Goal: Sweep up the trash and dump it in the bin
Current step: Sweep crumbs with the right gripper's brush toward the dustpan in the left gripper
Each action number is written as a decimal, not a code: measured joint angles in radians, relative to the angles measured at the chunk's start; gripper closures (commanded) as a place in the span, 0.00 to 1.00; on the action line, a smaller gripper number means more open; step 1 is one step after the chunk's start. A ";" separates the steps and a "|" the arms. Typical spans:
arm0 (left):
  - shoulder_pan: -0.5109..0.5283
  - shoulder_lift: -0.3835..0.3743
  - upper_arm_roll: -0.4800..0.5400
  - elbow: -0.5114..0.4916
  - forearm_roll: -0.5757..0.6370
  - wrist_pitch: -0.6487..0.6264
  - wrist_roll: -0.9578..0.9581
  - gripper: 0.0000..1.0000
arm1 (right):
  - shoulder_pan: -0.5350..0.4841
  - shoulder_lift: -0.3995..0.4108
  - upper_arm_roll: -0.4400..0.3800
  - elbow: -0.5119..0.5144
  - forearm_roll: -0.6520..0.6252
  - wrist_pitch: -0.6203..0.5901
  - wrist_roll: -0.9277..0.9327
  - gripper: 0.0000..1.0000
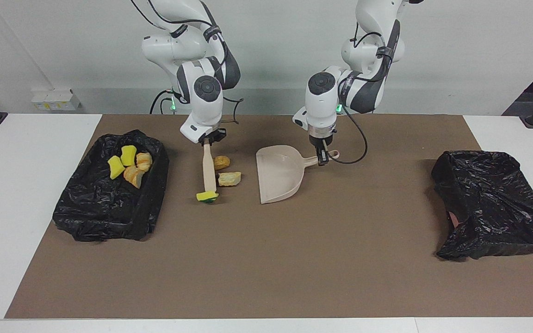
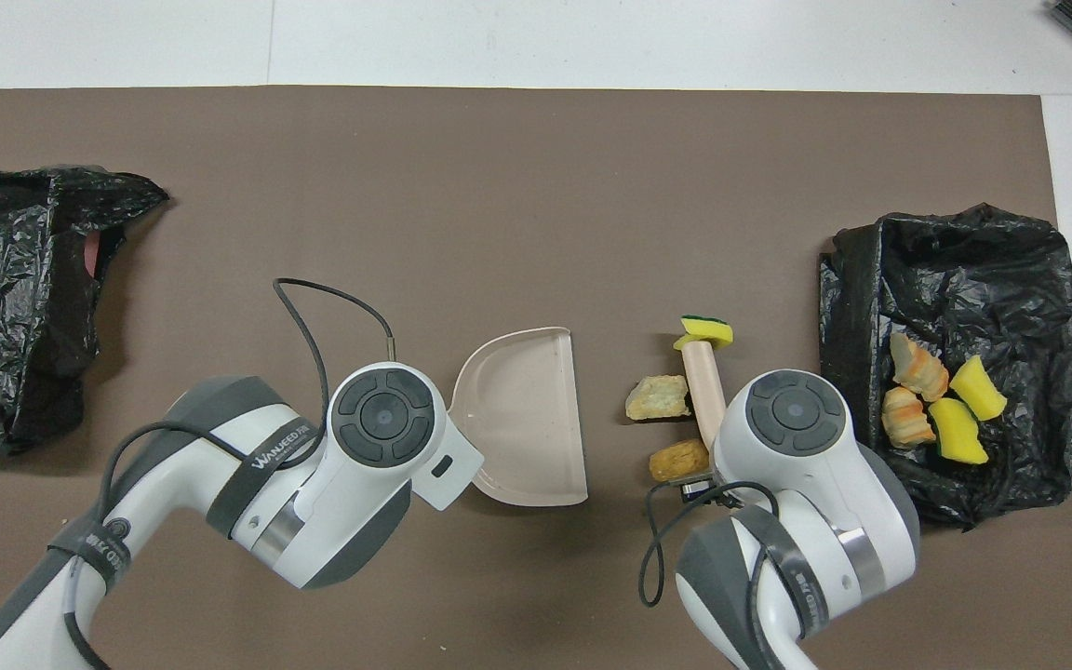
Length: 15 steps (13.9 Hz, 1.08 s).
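While the left hand [image 1: 323,160] grasps the handle of the beige dustpan [image 1: 278,179] resting mid-worktop, the right hand [image 1: 208,140] is clenched on the brush [image 1: 209,171], its head touching a yellow sponge scrap [image 1: 207,197]. Two bread-like chunks [image 1: 228,178] lie between brush and dustpan. Four scraps [image 1: 130,166] sit in the black-lined bin [image 1: 109,212] at the right arm's end of the worktop.

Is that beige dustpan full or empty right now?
Empty. The dustpan shows only bare beige inside; three scraps lie beside it on the mat.
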 measured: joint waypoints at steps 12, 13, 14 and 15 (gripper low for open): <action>0.005 0.000 0.004 -0.021 -0.001 0.008 -0.090 1.00 | 0.091 0.121 0.138 0.174 0.355 0.063 0.032 1.00; 0.010 0.000 0.007 -0.021 -0.001 0.008 -0.090 1.00 | 0.088 0.108 0.129 0.198 0.355 0.019 0.027 1.00; 0.017 0.000 0.008 -0.021 -0.001 0.008 -0.090 1.00 | 0.084 0.084 0.108 0.215 0.354 -0.030 0.017 1.00; 0.022 0.000 0.011 -0.021 -0.001 0.008 -0.090 1.00 | 0.077 0.052 0.075 0.225 0.348 -0.087 -0.013 1.00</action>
